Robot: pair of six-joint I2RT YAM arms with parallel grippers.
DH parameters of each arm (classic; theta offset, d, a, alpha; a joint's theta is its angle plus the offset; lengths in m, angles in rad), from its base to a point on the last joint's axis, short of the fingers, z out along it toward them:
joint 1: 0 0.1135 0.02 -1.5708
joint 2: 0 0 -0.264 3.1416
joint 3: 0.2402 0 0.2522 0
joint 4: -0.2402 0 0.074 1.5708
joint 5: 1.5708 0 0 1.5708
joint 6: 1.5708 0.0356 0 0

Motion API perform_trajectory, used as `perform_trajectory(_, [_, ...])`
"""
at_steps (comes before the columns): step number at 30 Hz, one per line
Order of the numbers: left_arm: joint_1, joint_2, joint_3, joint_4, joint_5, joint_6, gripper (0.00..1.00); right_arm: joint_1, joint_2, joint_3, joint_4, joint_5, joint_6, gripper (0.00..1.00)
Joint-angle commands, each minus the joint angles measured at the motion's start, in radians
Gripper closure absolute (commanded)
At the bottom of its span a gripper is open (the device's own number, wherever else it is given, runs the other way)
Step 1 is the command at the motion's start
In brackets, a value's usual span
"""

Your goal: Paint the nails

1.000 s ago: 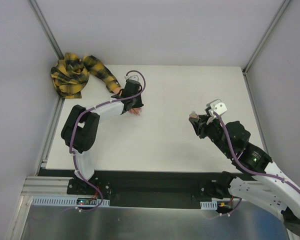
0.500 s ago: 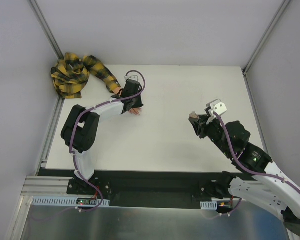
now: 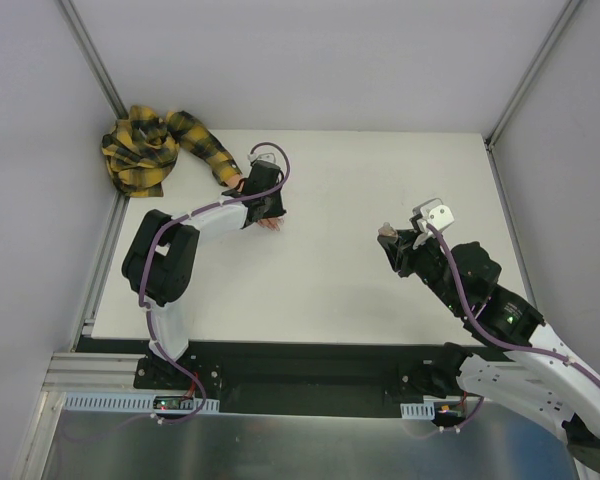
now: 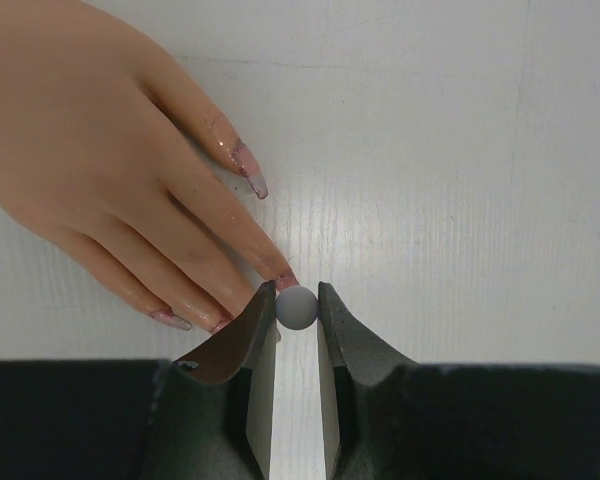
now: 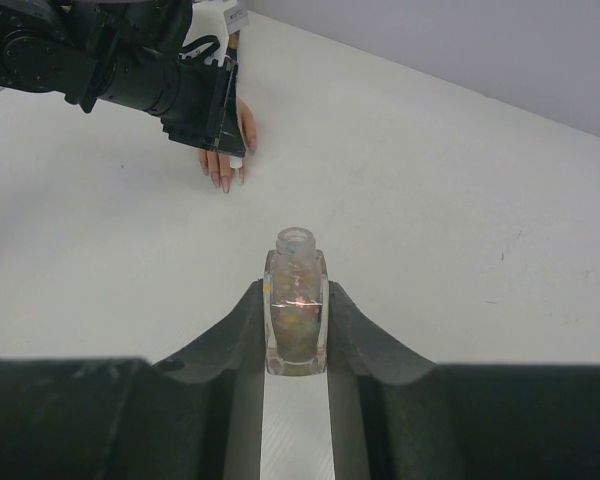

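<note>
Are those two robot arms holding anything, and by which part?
Right fingers clamp a small open glass bottle by its sides. Left fingers pinch a small grey round piece at their tips.

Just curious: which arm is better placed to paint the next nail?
Left. The left gripper pinches a grey ball at a nail; the right gripper holds the open bottle, away from the hand.

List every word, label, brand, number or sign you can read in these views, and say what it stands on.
No text can be read in any view.
The white tag on the left arm: dark marks, too small to read.
The nail-polish bottle in the right gripper: glitter inside, no label visible.
The grey ball in the left gripper: blank.
</note>
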Motion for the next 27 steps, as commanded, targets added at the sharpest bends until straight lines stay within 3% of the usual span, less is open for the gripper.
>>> perform_trajectory(1, [0.015,-0.013,0.006,-0.003,-0.035,-0.001,1.0,-0.005,-0.012,0.003,0.055,-0.005,0.013,1.0])
perform_trajectory(9, [0.016,-0.027,-0.013,0.105,0.016,0.048,1.0,-0.004,-0.012,0.0,0.058,-0.004,0.015,1.0])
perform_trajectory(18, [0.016,-0.007,-0.005,0.103,0.039,0.034,1.0,-0.006,-0.012,-0.001,0.059,-0.009,0.015,1.0])
perform_trajectory(27, [0.029,-0.014,-0.01,0.005,-0.03,-0.027,1.0,-0.006,-0.012,-0.001,0.058,-0.009,0.015,1.0])
